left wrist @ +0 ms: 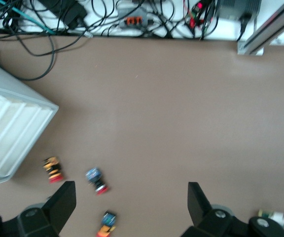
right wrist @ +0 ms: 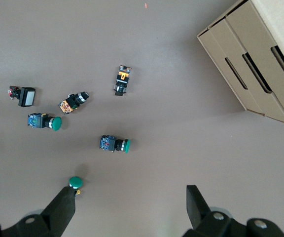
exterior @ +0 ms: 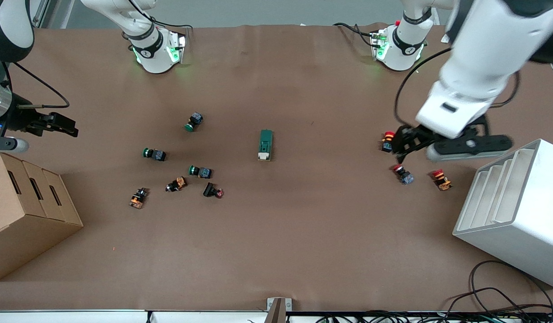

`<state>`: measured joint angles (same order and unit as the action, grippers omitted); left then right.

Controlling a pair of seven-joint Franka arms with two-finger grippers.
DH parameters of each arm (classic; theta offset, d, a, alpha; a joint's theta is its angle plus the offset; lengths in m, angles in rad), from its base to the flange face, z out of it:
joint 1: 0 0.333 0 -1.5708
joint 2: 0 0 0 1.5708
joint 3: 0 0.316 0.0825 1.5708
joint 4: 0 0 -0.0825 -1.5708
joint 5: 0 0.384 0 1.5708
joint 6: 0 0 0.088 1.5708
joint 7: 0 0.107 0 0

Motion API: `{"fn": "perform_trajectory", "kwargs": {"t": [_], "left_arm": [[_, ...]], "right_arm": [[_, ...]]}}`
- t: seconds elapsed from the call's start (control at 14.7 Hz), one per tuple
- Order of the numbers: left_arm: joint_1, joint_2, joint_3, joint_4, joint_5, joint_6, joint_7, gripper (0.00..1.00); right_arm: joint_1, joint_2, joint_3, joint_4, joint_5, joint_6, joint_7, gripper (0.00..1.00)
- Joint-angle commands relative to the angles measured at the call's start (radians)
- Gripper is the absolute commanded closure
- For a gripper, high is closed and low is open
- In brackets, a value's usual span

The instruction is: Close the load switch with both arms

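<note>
bare table (exterior: 330, 134) around load switch (exterior: 265, 144), buttons (exterior: 200, 171) well apart

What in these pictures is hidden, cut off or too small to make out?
- Dark green block-shaped load switch with its cream lever: front view, too small to tell open from closed.
- Small red-capped push button: front view, partly covered by the left tool.
- White slotted rack: cut off by the front view's edge.
- Right tool: arm cut off.

Scattered push buttons (exterior: 200, 171) — cardboard box (exterior: 27, 211), white rack (exterior: 516, 206).
</note>
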<state>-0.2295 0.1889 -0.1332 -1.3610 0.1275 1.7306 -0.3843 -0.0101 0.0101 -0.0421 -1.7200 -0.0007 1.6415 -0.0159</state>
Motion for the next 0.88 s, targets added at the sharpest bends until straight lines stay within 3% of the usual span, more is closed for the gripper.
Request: {"fn": "perform_trajectory", "kwargs": {"t": [0.0,0.27,0.48,0.82], "left_arm": [[0.025,-0.083,0.068,-0.033,-0.064,-0.077,0.16,0.0],[0.05,-0.138,0.141,-0.03,-0.112,-0.238,0.281,0.0],[0.05,-0.161,0.156,-0.039,-0.12,-0.278,0.315,0.0],[0.07,-0.265,0.17,-0.185,-0.158,-0.292,0.364,0.0]], "right_arm": [[-0.018,-0.033,0.016,-0.023,-0.018,0.005,-0.015,0.0],[-0.011,-0.025,0.018,0.025,-0.018,-0.044,-0.001,0.0],[-0.011,-0.004,0.016,0.075,-0.005,-0.063,-0.012,0.0],[0.004,0.063,0.018,0.171,-0.005,-0.118,-0.012,0.0]]}}
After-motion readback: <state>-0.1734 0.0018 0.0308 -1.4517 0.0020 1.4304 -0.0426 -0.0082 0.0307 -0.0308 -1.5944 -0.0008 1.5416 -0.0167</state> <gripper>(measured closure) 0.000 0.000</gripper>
